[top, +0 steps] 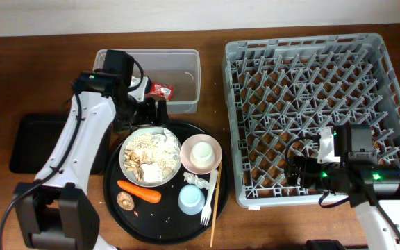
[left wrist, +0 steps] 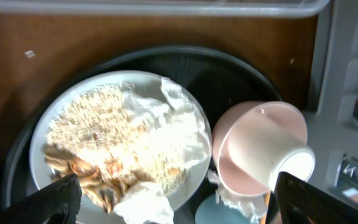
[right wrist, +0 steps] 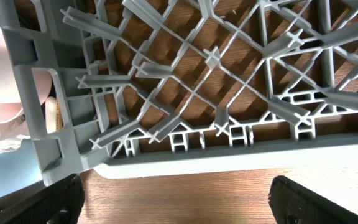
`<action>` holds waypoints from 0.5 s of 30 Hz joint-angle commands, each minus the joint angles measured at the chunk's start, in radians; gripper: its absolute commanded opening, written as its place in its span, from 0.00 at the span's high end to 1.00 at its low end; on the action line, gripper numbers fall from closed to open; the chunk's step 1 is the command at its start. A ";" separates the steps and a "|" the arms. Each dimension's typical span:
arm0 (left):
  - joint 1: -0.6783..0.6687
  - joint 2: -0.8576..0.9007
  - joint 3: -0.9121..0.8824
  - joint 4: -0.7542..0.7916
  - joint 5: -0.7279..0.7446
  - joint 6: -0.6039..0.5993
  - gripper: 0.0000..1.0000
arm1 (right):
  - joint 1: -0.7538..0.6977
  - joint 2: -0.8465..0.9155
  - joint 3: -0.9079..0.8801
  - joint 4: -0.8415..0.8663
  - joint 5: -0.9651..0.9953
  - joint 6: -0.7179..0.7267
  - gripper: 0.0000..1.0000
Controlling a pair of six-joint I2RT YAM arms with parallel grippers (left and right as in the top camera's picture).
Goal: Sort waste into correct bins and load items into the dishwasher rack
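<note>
Although blurred, the plate [left wrist: 37, 146] seems stiff and slippery: pinch its rim; left gripper [left wrist: 182, 202], right gripper [right wrist: 179, 202] gape empty.

The white left arm [top: 75, 139] folds at its black wrist, its black left gripper [top: 153, 111] tilted downward with fingers [left wrist: 55, 202] spread wide and empty, while the black right gripper [top: 298, 171] points downward, equally spread and empty.

Robot lab bench staged as kitchen cleanup. Plain wooden table [top: 47, 83] carries left arm [top: 82, 132] and right arm [top: 356, 177], cables exposed. Grey dishwasher rack [top: 304, 42] sits directly on tabletop. Beside it: clear plastic bin [top: 194, 83], round black tray [top: 117, 205] holding used dishes and food scraps.
</note>
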 commanded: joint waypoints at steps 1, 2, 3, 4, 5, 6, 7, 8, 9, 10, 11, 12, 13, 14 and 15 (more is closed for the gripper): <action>-0.059 -0.027 -0.126 0.077 0.027 0.005 0.01 | 0.005 0.016 0.021 0.000 0.010 -0.006 0.02; -0.074 -0.027 -0.188 0.145 0.027 0.005 0.01 | 0.005 0.019 0.021 -0.001 0.010 -0.006 0.02; -0.082 -0.027 -0.227 0.194 0.026 0.006 0.01 | 0.005 0.019 0.021 -0.001 0.010 -0.006 0.02; -0.087 -0.027 -0.257 0.234 0.026 0.005 0.02 | 0.005 0.018 0.021 0.000 0.010 -0.006 0.01; -0.090 -0.027 -0.309 0.302 0.018 0.005 0.04 | 0.005 0.018 0.021 -0.001 0.010 -0.006 0.02; -0.091 -0.027 -0.333 0.340 0.011 0.005 0.04 | 0.005 0.018 0.021 -0.001 0.010 -0.006 0.02; -0.091 -0.027 -0.365 0.390 -0.009 0.005 0.06 | 0.005 0.018 0.021 -0.001 0.010 -0.006 0.02; -0.091 -0.027 -0.388 0.425 -0.028 0.005 0.07 | 0.005 0.018 0.021 -0.001 0.010 -0.006 0.02; -0.091 -0.027 -0.403 0.445 -0.026 0.005 0.07 | 0.005 0.018 0.021 -0.001 0.010 -0.006 0.02; -0.091 -0.027 -0.415 0.458 -0.026 0.005 0.08 | 0.005 0.018 0.021 -0.001 0.010 -0.006 0.02; -0.092 -0.027 -0.428 0.472 -0.026 0.005 0.11 | 0.005 0.018 0.021 -0.001 0.010 -0.006 0.02; -0.093 -0.027 -0.443 0.488 -0.026 0.005 0.11 | 0.005 0.018 0.021 -0.001 0.010 -0.006 0.02; -0.093 -0.027 -0.447 0.494 -0.026 0.005 0.11 | 0.005 0.018 0.021 -0.001 0.010 -0.006 0.02; -0.093 -0.027 -0.452 0.502 -0.026 0.005 0.11 | 0.005 0.018 0.021 -0.001 0.010 -0.006 0.02; -0.093 -0.027 -0.455 0.508 -0.026 0.005 0.18 | 0.005 0.018 0.021 -0.001 0.010 -0.006 0.02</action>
